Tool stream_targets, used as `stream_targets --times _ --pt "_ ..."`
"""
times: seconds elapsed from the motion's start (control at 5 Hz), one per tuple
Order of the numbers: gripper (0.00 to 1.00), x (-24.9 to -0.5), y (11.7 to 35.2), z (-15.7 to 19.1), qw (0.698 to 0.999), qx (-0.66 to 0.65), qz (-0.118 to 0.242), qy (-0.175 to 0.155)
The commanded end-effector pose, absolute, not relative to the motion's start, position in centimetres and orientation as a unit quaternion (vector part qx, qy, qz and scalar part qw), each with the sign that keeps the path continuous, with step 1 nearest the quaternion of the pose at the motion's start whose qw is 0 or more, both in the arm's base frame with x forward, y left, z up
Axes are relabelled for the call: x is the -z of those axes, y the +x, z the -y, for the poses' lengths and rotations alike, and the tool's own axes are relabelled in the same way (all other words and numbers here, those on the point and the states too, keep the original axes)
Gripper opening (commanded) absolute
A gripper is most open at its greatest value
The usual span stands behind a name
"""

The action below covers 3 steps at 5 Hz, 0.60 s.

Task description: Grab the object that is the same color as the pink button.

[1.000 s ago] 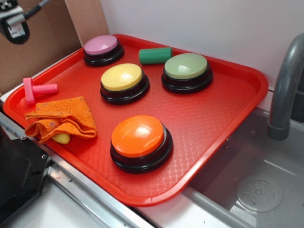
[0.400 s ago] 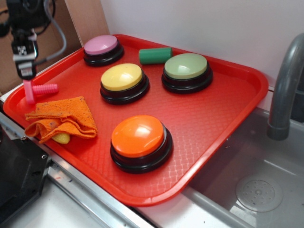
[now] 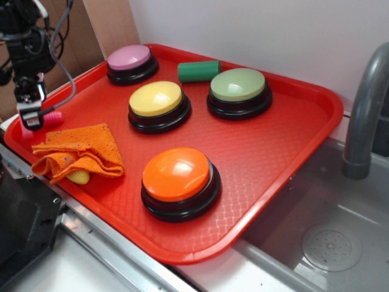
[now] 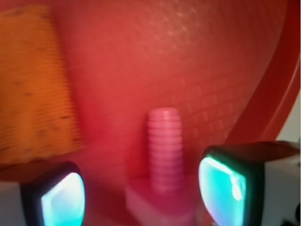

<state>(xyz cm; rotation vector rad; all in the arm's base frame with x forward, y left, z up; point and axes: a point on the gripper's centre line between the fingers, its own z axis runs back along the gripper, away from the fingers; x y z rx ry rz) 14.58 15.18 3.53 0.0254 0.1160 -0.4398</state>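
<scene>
Wrist view shows open jaws straddling the already nudged pink bolt (image 4: 163, 155); exterior hides this.

On my monitor: a red tray (image 3: 292, 152) carries orange (image 3: 177, 173), yellow (image 3: 156, 98) and green buttons (image 3: 238, 84), a green cylinder (image 3: 199, 70) and a crumpled orange cloth (image 3: 79, 152), beside a grey sink (image 3: 328, 243) and faucet (image 3: 364, 109).
</scene>
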Motion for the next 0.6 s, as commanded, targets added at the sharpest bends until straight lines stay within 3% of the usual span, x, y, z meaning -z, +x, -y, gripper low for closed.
stream_targets --times 0.0,0.2,0.4 --pt "1.00 -1.79 15.45 -16.50 0.976 0.212 -0.057 0.017" --pt "0.00 -1.45 15.33 -16.51 0.975 0.200 -0.101 0.006" --pt "0.00 -1.58 15.71 -16.17 0.973 0.207 -0.098 0.015"
